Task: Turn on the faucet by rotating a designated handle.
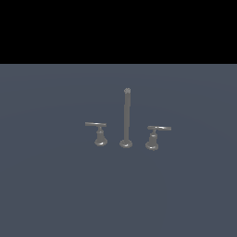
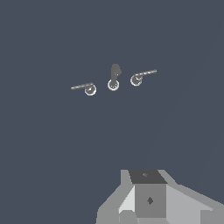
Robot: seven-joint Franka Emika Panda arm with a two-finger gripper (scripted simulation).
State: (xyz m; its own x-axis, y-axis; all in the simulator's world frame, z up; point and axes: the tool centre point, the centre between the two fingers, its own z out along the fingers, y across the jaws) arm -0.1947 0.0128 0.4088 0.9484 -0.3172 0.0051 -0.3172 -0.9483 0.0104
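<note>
The faucet (image 1: 126, 118) is a small grey set on the dark floor: a tall thin spout rod on a round foot with a short lever on each side. The handle (image 1: 156, 135), at the exterior view's right, carries a slightly slanted bar on a flared base and looks marginally bigger. Its twin (image 1: 98, 133) stands at the left. The wrist view looks down on the faucet (image 2: 113, 79) from far off, with one lever (image 2: 89, 88) and the other (image 2: 141, 76) beside the spout. Only grey blocks of my gripper (image 2: 146, 197) show there, well away from the faucet. The exterior view does not show the arm.
Flat blue-grey ground (image 1: 55, 185) surrounds the faucet on all sides. A black band fills the top of the exterior view.
</note>
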